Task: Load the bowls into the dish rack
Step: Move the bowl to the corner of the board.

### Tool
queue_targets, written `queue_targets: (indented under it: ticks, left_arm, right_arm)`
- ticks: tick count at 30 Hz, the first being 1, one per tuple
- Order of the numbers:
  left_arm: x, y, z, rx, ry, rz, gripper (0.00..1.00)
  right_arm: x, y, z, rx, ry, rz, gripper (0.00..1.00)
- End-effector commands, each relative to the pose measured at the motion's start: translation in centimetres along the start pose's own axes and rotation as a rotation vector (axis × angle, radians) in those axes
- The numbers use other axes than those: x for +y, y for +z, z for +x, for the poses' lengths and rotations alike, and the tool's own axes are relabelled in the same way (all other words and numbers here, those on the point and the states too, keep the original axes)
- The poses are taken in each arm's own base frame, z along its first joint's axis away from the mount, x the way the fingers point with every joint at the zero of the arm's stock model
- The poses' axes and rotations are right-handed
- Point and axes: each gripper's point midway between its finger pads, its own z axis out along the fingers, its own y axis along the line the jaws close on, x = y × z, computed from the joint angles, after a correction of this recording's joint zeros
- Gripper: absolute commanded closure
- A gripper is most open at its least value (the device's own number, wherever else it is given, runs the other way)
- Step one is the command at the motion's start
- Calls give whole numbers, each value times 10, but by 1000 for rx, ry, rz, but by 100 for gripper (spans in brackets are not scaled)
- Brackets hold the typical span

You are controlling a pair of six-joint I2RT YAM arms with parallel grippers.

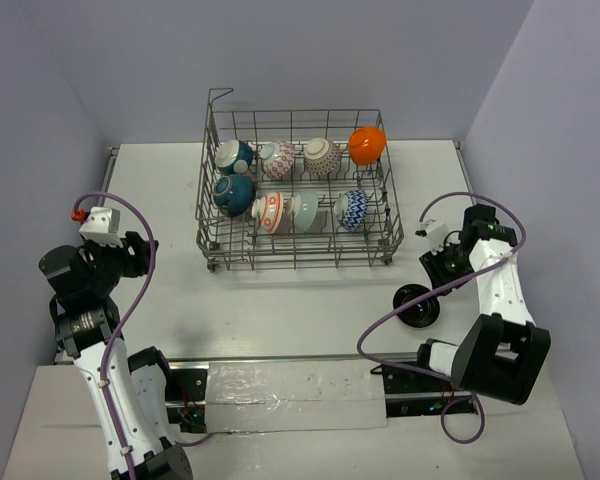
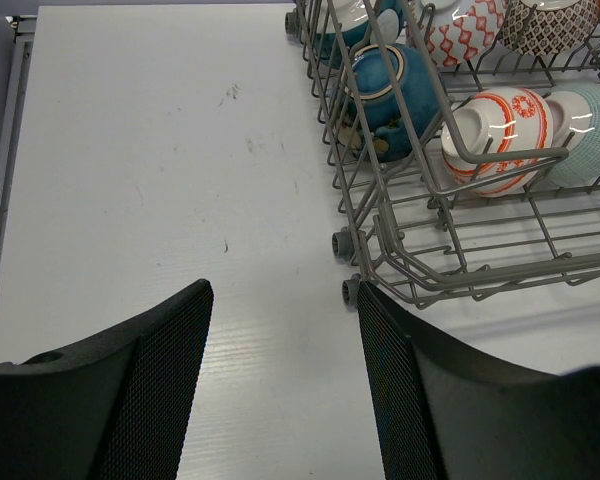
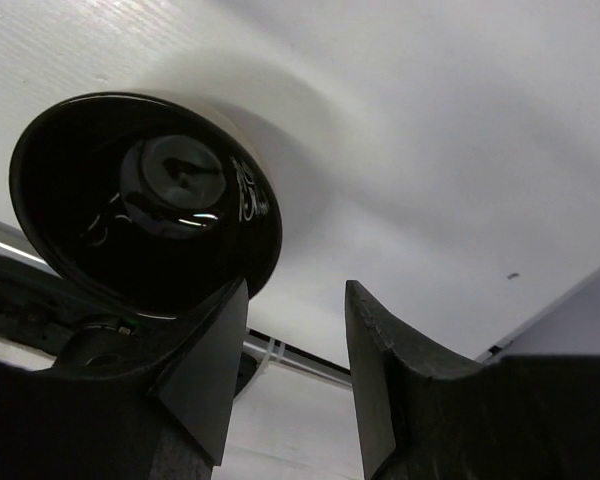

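The worktop point(image 1: 300, 310) is white and matt, with a fine ribbed surface. On its left part there are some small dark marks point(image 2: 232, 94), thin scratches and dots, apart from each other. On its right part there is one tiny dark speck point(image 3: 513, 276). Along the left edge of the worktop runs a narrow grey metal rail point(image 2: 8, 160). At its near edge lies a shiny, wrinkled, see-through strip point(image 1: 295, 385). Pale violet walls point(image 1: 310, 50) stand around the worktop at the back, the left and the right.
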Motion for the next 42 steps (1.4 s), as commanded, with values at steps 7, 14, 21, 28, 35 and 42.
queue_targets:
  ticks: [7, 14, 21, 28, 35, 42]
  left_arm:
    - [-1, 0, -2, -11, 5, 8, 35]
    - [0, 0, -2, -8, 1, 4, 35]
    - [-1, 0, -2, -12, 4, 8, 35]
    - [0, -1, -4, -19, 6, 0, 35]
    - [0, -1, -5, -22, 8, 0, 35]
    - [0, -1, -5, -22, 9, 0, 35]
  right_arm:
    - [5, 25, -6, -19, -6, -106, 49]
    - [3, 35, -5, -15, -4, -126, 49]
    - [-2, 40, -7, -29, 0, -126, 74]
    - [-6, 41, -10, -44, 16, -127, 95]
    - [-15, 38, -16, -72, 39, -107, 100]
    - [-35, 26, -29, -117, 72, -33, 100]
